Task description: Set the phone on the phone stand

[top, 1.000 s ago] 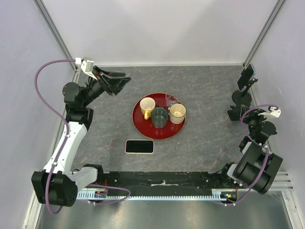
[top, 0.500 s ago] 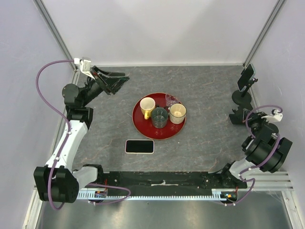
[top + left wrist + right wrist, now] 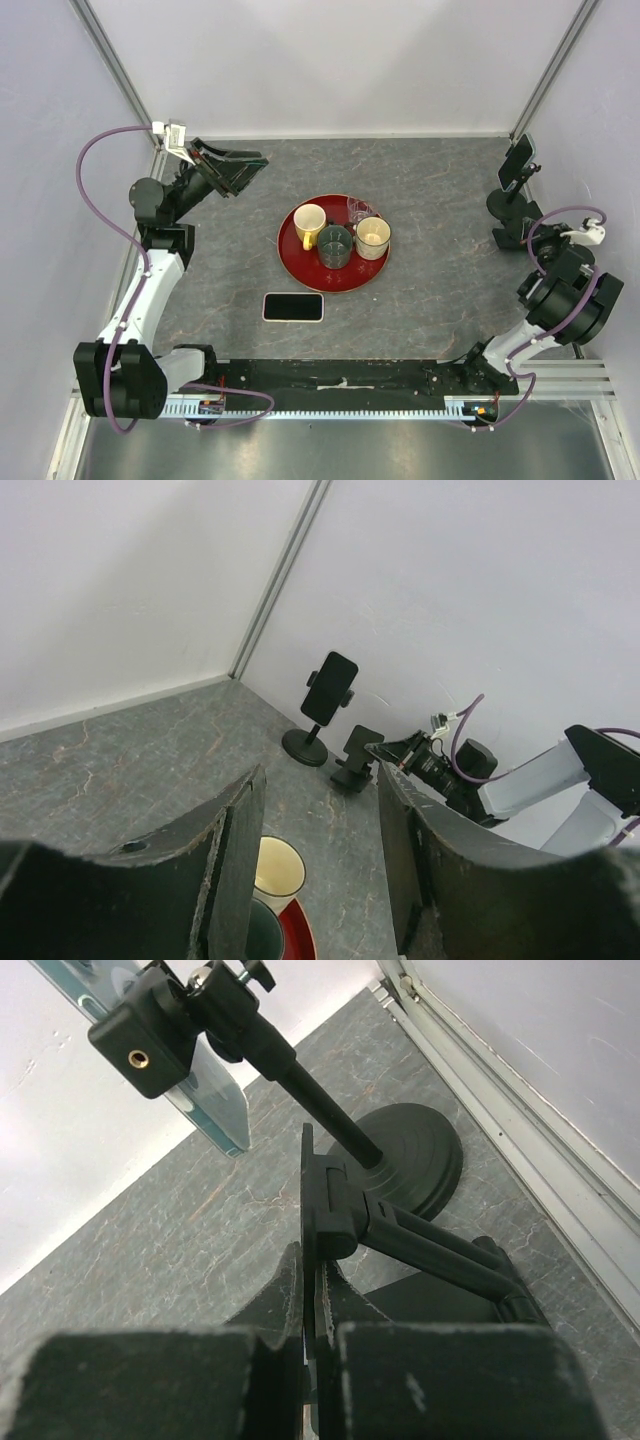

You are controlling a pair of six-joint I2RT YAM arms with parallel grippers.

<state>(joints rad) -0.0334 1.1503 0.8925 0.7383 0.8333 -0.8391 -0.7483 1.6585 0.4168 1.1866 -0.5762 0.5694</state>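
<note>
The phone (image 3: 293, 307), black with a pale edge, lies flat on the table in front of the red tray (image 3: 300, 268). The small black folding phone stand (image 3: 508, 238) stands at the right edge; its upright plate (image 3: 312, 1185) is pinched between my right gripper's (image 3: 312, 1258) shut jaws. From above, the right gripper (image 3: 524, 242) sits just right of the stand. My left gripper (image 3: 250, 170) hangs raised at the back left, far from the phone. In the left wrist view the left gripper (image 3: 318, 865) is open and holds nothing.
A tall round-based holder (image 3: 512, 180) with a dark device in its clamp stands just behind the folding stand. The red tray carries a yellow mug (image 3: 308, 224), a dark glass (image 3: 334, 246), a cream cup (image 3: 372, 237) and a clear glass (image 3: 358, 209). Walls close off both sides.
The right arm has drawn back toward the right wall, and the folding stand in its jaws has shifted slightly right. The left gripper's jaws have narrowed a little.
</note>
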